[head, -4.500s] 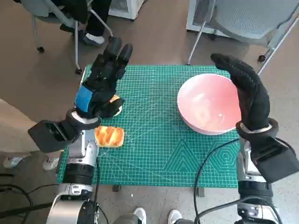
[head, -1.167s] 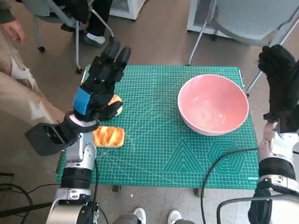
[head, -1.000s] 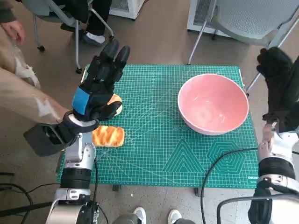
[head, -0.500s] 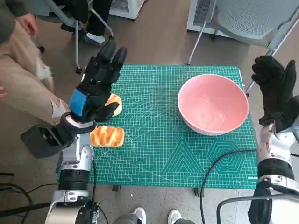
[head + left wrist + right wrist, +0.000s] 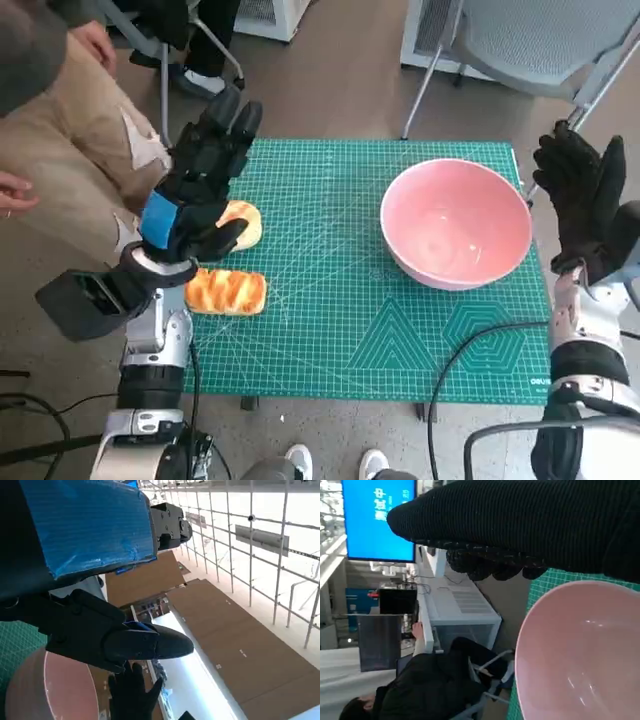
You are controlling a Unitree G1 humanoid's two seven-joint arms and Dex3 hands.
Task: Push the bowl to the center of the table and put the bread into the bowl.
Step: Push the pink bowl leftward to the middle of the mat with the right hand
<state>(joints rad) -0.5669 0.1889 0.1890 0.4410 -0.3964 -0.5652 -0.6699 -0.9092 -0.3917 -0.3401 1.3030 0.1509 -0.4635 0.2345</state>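
The pink bowl sits at about 3 o'clock on the desk, off centre, empty and mouth up. The right robot hand stands just beside its outer rim, apart from it, fingers spread and holding nothing, seemingly placed to shove it toward 9 o'clock. The left robot hand hovers open over the bread at 8 o'clock, likely waiting. The loaf's long axis runs 9 to 3. A rounder bun lies beside it.
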